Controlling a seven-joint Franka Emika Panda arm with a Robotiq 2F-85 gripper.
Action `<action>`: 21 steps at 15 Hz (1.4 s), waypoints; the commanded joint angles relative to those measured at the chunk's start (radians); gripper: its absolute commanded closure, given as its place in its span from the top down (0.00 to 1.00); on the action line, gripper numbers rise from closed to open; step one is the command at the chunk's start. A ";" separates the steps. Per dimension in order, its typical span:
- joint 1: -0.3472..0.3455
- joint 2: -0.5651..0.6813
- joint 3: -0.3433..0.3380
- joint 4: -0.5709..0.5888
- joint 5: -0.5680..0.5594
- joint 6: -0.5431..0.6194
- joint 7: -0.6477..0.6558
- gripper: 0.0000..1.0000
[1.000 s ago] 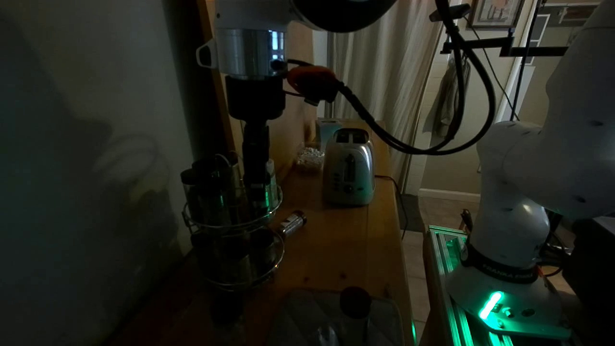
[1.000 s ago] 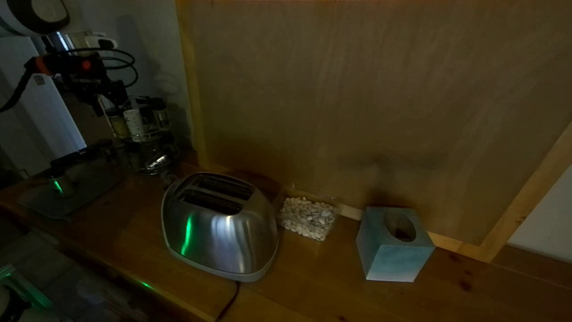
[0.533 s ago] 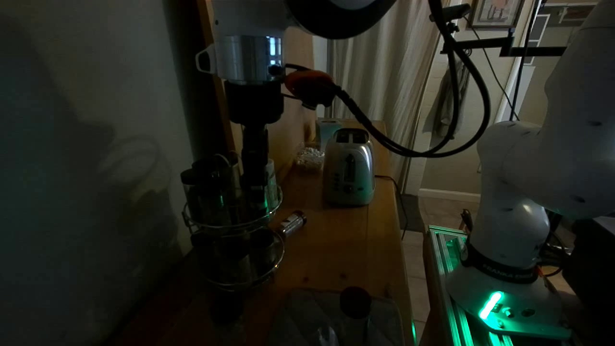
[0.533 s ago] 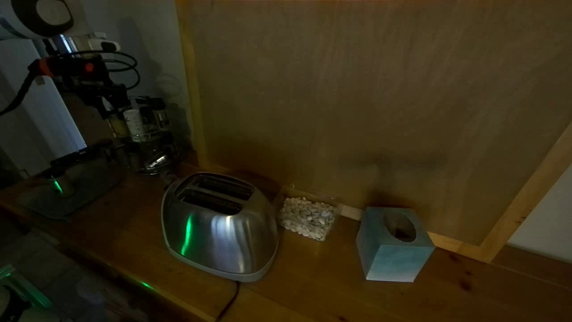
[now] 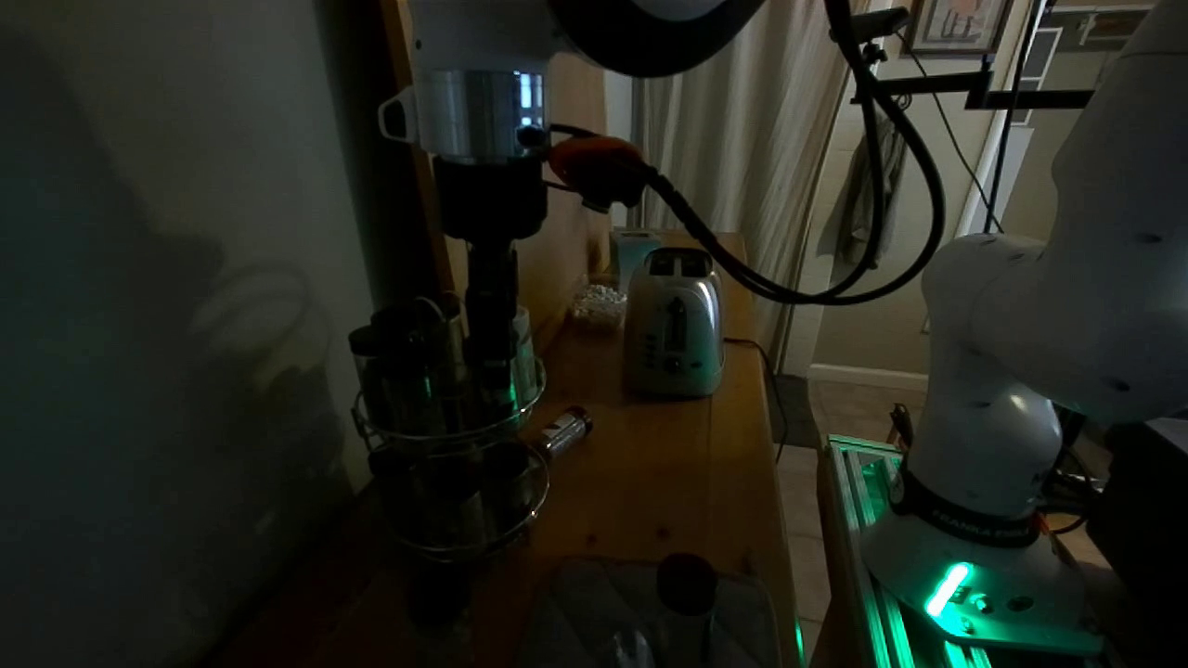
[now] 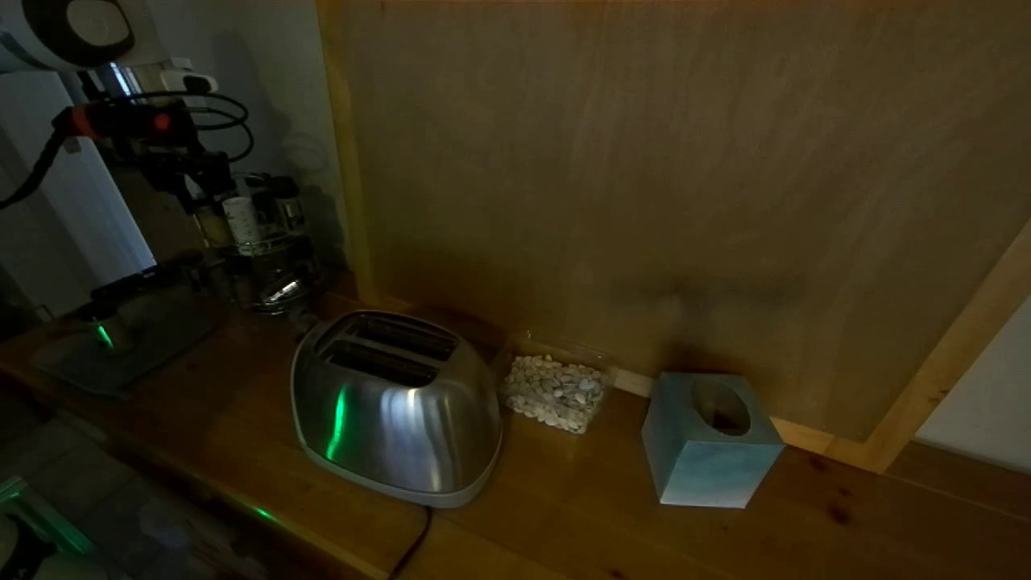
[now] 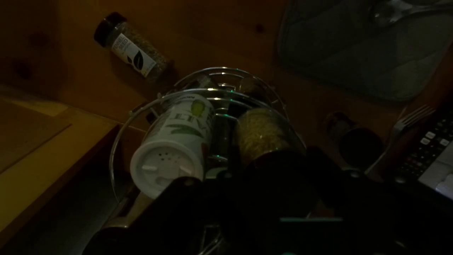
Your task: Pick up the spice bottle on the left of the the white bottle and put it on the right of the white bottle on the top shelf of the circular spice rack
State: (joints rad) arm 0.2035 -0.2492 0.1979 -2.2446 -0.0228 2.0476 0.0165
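The white bottle, with green print, stands on the top shelf of the circular spice rack. It also shows in both exterior views. Beside it on the same shelf is a dark-capped spice bottle with yellowish contents, also in an exterior view. My gripper points down with its fingers on either side of this bottle's cap. The picture is too dark to tell whether the fingers press on it. In both exterior views the gripper is at the rack's top shelf.
A fennel seed jar lies on the counter beside the rack. A toaster, a tub of pebbles and a tissue box stand further along. A jar stands on a quilted mat. A wall is behind the rack.
My gripper has come down a little over the yellowish spice bottle and slightly toward the white bottle. In the last half second it has hardly moved. The jars and rack look unmoved.
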 commanded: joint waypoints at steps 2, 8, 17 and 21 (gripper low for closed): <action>-0.011 -0.013 0.004 0.040 -0.023 -0.018 0.018 0.24; -0.017 -0.044 0.005 0.126 -0.039 -0.083 0.021 0.24; -0.024 -0.066 0.002 0.201 -0.058 -0.192 0.011 0.24; -0.049 -0.093 -0.011 0.236 -0.098 -0.234 0.015 0.24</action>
State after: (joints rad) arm 0.1779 -0.3213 0.1935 -2.0449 -0.0829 1.8587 0.0181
